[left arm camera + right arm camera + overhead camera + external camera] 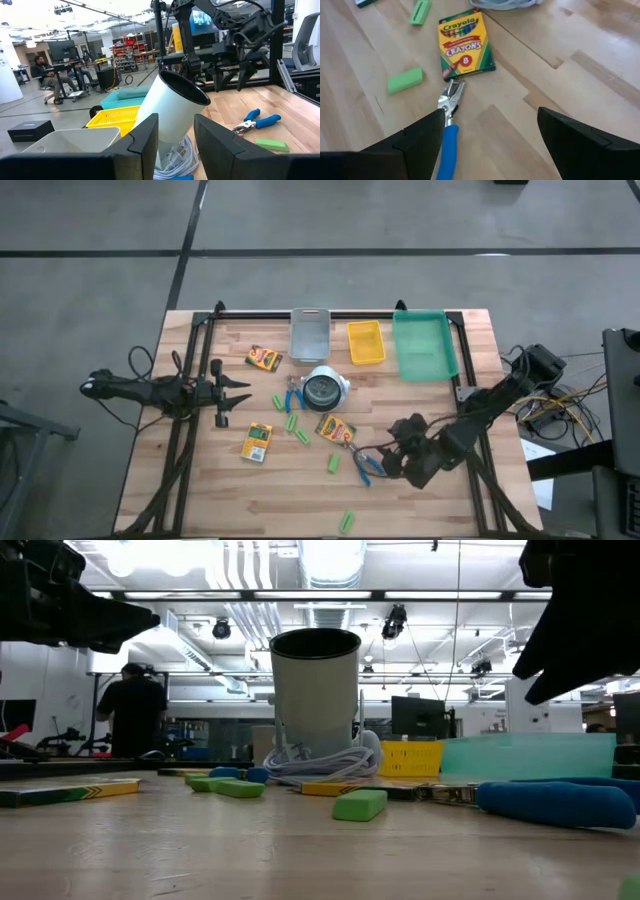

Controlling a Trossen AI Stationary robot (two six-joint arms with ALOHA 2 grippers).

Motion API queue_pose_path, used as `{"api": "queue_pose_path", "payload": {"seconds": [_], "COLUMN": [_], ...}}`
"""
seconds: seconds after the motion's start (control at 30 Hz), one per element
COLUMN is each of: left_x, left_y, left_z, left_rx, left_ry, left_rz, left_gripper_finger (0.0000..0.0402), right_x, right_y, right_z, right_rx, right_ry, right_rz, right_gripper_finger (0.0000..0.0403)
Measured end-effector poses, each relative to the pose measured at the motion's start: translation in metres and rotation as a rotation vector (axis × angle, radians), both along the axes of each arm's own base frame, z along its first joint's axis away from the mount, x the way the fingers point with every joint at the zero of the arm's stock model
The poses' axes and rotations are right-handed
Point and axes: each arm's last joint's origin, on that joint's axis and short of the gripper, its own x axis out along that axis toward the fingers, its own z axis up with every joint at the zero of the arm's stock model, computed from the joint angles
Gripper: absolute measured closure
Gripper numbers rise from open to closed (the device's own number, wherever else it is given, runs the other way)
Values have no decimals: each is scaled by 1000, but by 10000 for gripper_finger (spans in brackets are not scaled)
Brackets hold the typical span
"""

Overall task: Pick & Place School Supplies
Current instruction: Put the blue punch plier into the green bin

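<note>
Three yellow-and-green crayon boxes [264,359] [258,442] [335,428] lie flat on the wooden table, with several light-green sticks [292,422] among them. One blue-handled tool [293,395] lies beside a white cup [325,388]. A second blue-handled tool [449,135] lies under my right gripper [491,112], which hangs open above it, slanting down, and touches nothing. Its metal tip points at the nearest crayon box [464,46]. My left gripper [238,388] waits open at the table's left, level, facing the cup [172,107].
A grey bin [310,333], a yellow bin [365,342] and a green bin [425,345] stand in a row at the far edge. A coiled white cable [320,765] lies at the cup's foot. A stray green stick [347,521] lies near the front edge.
</note>
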Motion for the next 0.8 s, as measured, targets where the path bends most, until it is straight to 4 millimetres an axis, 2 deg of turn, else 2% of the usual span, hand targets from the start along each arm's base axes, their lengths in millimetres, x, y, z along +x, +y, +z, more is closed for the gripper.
{"api": "queue_pose_path", "payload": {"seconds": [0.37,0.57,0.8], "left_x": [0,0,0], "left_y": [0,0,0], "left_z": [0,0,0], "left_rx": [0,0,0], "left_ry": [0,0,0], "left_rz": [0,0,0], "left_gripper_finger": [271,271,271], "right_x": [11,16,17], "right_y": [14,18,20], "right_z": [-19,-34,-45], "right_rx": [92,169,206], "right_ry": [103,97,151], "right_rz": [48,-62,-83], "right_gripper_finger": [93,92,92]}}
